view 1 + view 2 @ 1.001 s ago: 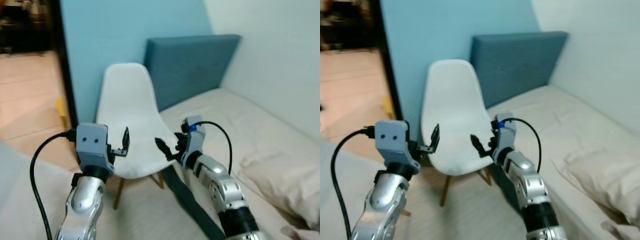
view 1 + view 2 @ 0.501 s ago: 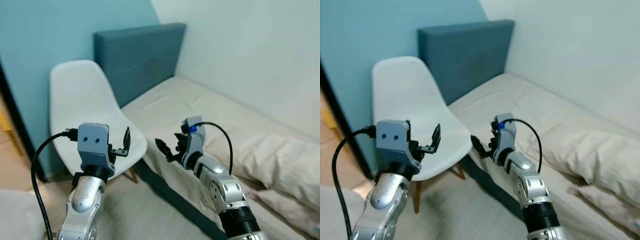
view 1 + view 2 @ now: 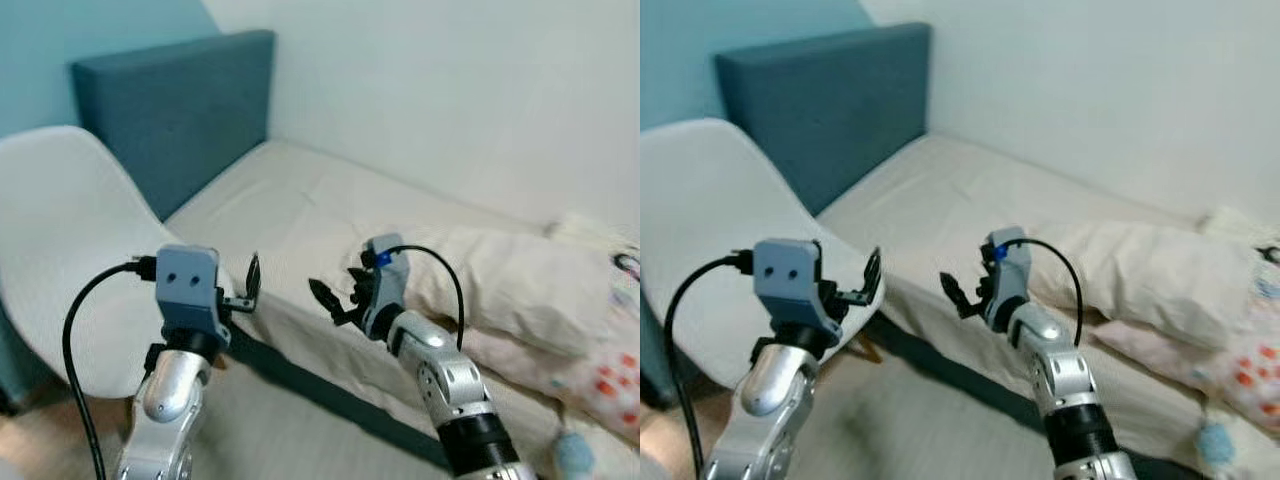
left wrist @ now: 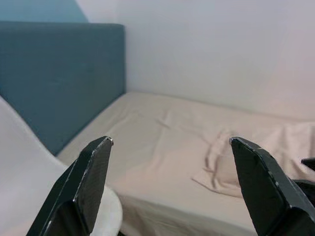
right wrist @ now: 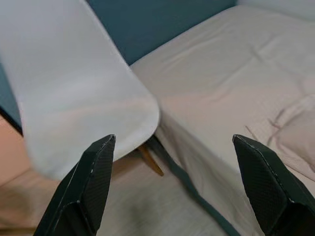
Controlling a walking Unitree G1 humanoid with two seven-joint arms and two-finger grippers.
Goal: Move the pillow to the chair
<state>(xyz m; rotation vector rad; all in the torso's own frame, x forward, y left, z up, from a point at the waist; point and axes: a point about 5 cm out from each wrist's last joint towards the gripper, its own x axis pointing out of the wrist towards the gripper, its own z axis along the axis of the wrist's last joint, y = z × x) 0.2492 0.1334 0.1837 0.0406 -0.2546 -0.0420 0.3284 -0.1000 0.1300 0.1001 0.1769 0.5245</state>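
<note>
The pillow (image 3: pixel 510 285) lies flat on the bed (image 3: pixel 300 205), well down from the blue headboard (image 3: pixel 175 110) and close along the near edge, and nothing of mine touches it. I judge it lies there simply as bedding at rest, long side along the mattress, which leaves its near edge facing me for a grip from the front. Past it, further from the headboard, sits a patterned cloth (image 3: pixel 615 370) with red marks; I cannot tell what it is. My right gripper (image 3: pixel 335 300) hangs in the air over the near edge of the bed, between the headboard end and the pillow, jaws spread wide and empty. My left gripper (image 3: pixel 245 290) is raised beside it, nearer the headboard, jaws likewise spread with nothing between them. Both are held up and open, I think, because I am squaring up to the bed before reaching. The white chair (image 3: pixel 60 270) stands just beside the bed at the headboard end, its seat bare and ready to take the pillow. I can read no brand, label or writing on any of this.
</note>
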